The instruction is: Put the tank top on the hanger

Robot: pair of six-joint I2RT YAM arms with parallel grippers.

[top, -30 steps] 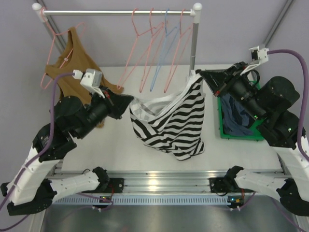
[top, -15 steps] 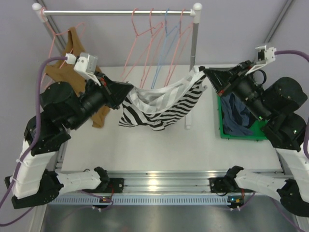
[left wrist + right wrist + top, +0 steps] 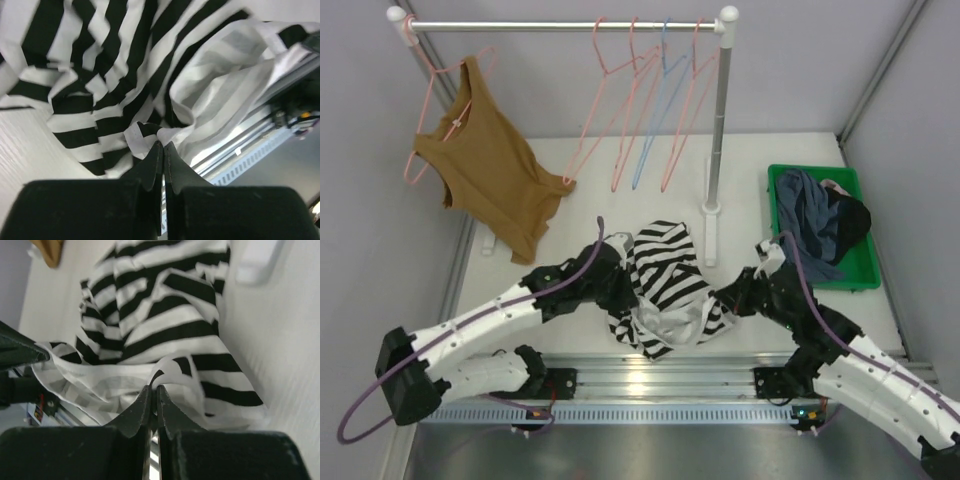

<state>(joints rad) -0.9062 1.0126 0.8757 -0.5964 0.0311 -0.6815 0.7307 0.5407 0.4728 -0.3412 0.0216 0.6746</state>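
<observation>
The black-and-white striped tank top (image 3: pixel 665 285) lies crumpled on the white desk (image 3: pixel 750 180) near its front edge, between the two arms. The left end effector (image 3: pixel 163 145) is clenched on a fold of the fabric at the garment's left side. The right end effector (image 3: pixel 154 387) pinches its pale hem at the right side. The thin pink wire hanger (image 3: pixel 611 118) hangs among others from the metal rail (image 3: pixel 560 26) at the back, well apart from the garment.

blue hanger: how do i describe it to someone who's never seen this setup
Find the clothes rail at the back of the table. Near its right end hang several bare pink hangers. Among them, the light blue hanger is the only one of that colour.
</observation>
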